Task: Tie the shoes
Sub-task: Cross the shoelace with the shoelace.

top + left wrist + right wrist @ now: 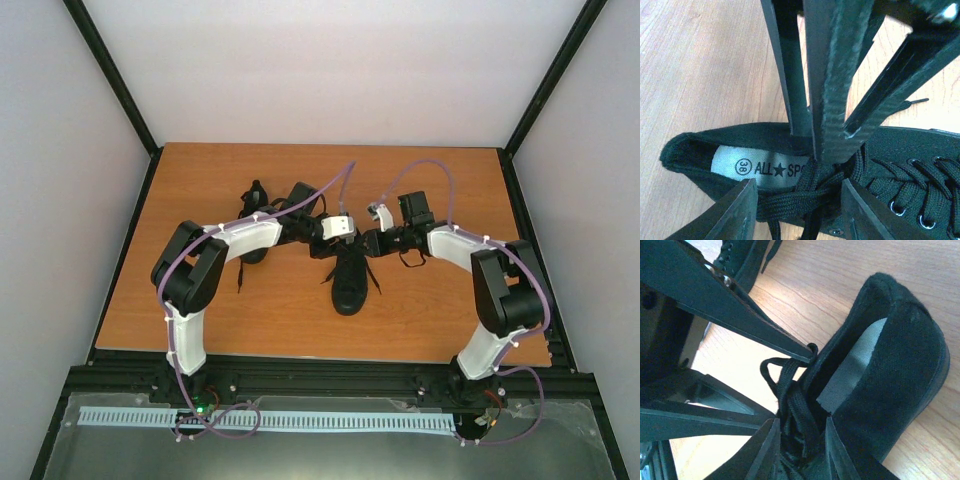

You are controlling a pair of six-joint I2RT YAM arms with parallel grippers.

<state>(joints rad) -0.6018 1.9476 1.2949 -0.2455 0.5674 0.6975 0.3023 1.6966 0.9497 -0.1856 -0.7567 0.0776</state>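
Orange-brown wooden tabletop [250, 320], boxed in by plain white walls [330, 70] and a black metal frame [112, 75], carries everything you are working with. Your left pincer [799, 186] stands half open: its two black fingers [740, 212] sit well apart, straddling the crossed thin black laces [790, 204] at the top of the eyelet rows, and from the other wrist you see its tips either side of a small lace loop [764, 371] without closing on it. Your right pincer [801, 421] reaches in from the opposite side, its fingers [762, 452] only narrowly apart with a bunch of lace filling the gap; I cannot tell whether it is pinching that bunch or just sitting around it. Both pincers meet over the mouth of the black canvas low-top sneaker [348, 285], which lies at the middle of the table, toe toward the arm bases, its pale grey insole label [760, 167] showing in the opening. Loose lace ends trail onto the wood on both sides. The second black sneaker [254, 192] lies to the left, beyond and partly under your left arm [245, 238], apart from the first.
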